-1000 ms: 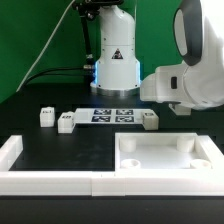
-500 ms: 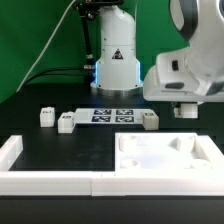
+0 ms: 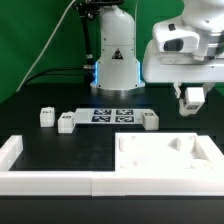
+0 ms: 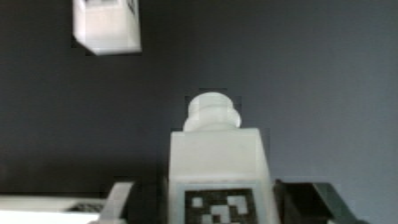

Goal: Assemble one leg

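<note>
My gripper [image 3: 190,101] is shut on a small white leg [image 3: 190,96] and holds it in the air, above the black table behind the large flat white square piece [image 3: 165,153]. In the wrist view the held leg [image 4: 215,150] fills the space between the dark fingers [image 4: 121,200]. Its tag faces the camera and its round peg points away. My gripper [image 4: 217,203] is closed on both of its sides. Three more legs lie on the black table: two [image 3: 45,117] [image 3: 66,122] at the exterior view's left and one [image 3: 149,121] right of the marker board.
The marker board [image 3: 112,115] lies in front of the robot base [image 3: 115,65]. A white L-shaped rail [image 3: 20,165] runs along the front and left edges. Another small white block [image 4: 111,25] lies on the table in the wrist view.
The arm has risen from low over the table behind the square piece, lifting the held leg higher and slightly toward the exterior view's right. The legs on the table have not moved.
</note>
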### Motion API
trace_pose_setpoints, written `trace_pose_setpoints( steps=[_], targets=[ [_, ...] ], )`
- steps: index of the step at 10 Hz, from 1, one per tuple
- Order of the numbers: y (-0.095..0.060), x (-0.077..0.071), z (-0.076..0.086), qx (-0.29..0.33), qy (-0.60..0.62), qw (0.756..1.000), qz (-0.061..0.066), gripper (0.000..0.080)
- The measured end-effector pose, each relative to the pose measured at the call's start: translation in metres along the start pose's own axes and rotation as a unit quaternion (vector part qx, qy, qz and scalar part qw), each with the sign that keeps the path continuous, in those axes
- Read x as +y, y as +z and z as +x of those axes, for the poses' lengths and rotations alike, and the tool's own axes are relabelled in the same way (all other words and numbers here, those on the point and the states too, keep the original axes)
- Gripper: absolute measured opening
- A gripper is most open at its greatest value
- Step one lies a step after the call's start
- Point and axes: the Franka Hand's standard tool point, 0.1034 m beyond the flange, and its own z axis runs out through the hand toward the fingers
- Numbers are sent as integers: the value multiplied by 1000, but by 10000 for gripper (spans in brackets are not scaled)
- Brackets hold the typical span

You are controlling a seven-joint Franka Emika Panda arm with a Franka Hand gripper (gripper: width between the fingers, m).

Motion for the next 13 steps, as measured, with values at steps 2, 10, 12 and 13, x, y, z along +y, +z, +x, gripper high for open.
trace_pose_setpoints(
  steps=[2,10,12,13],
  targets=[
    [-3,-3,9,101,-7,995,15,288],
    [-32,17,90,151,-91,984,16,288],
    [-31,17,88,159,-93,983,16,288],
    [-32,17,93,186,-92,978,16,288]
  ],
)
